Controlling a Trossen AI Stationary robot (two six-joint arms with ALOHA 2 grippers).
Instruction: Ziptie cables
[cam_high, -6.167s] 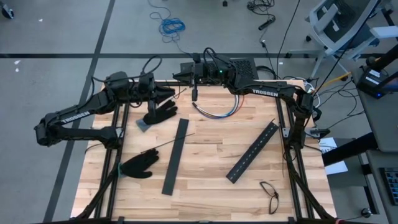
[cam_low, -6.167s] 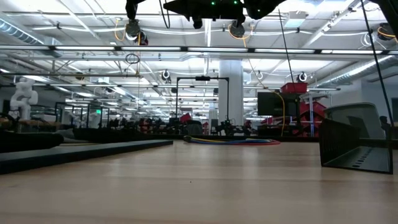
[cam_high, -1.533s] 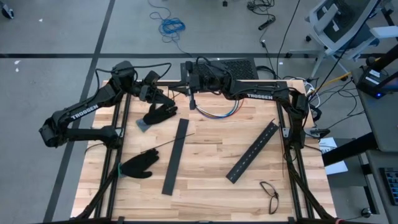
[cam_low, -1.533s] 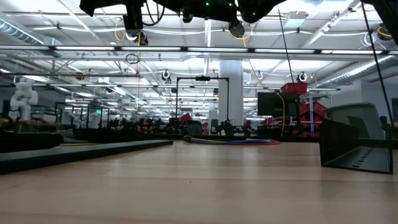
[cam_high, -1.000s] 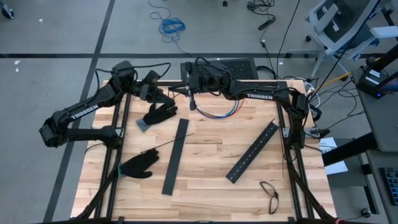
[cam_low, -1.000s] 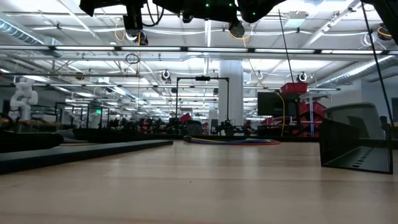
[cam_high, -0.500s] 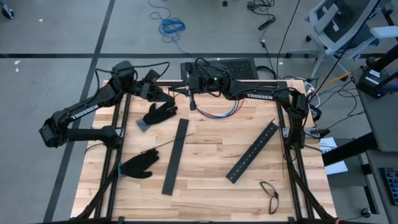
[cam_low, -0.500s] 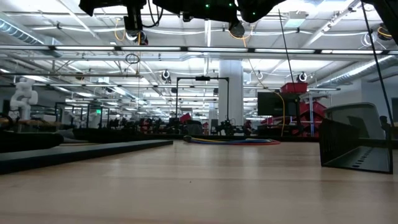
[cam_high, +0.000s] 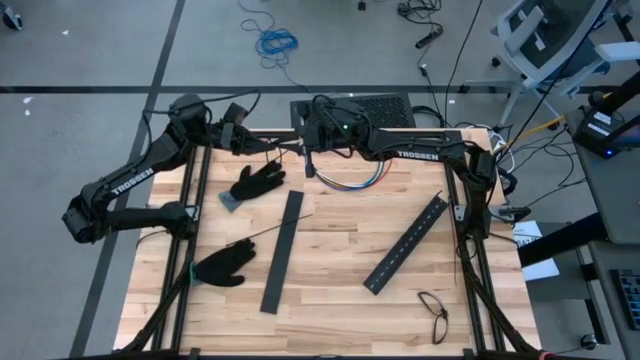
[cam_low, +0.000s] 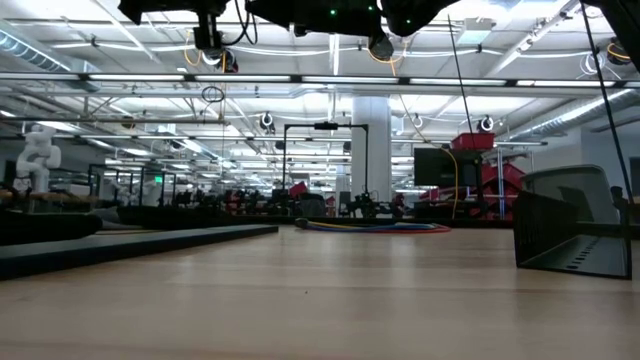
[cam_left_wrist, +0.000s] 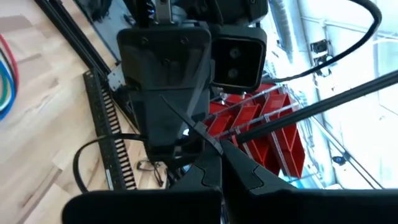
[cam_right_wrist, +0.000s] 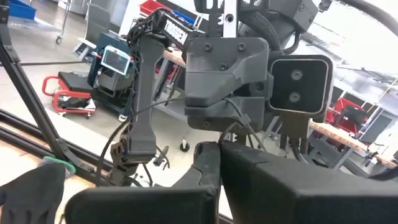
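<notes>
Lying just beside right pincer (cam_high: 311, 168): cables (cam_high: 350, 180); apart

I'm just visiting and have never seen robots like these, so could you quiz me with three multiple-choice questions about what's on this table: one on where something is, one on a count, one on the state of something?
1. Where do the cables lie?
A. At the far edge of the table, under the arms
B. At the near edge, beside the glasses
C. On the floor

2. How many black gloves lie on the table?
A. One
B. Two
C. Four

3. How do the fingers of the left gripper and the right gripper stand?
A. Both wide open
B. Both shut
C. One open, one shut

Answers: 1 A, the coloured wires curve on the wood just below the raised arms. 2 B, one glove lies near the left arm and another glove nearer the front. 3 B, each wrist view shows its fingers pressed together.
</notes>
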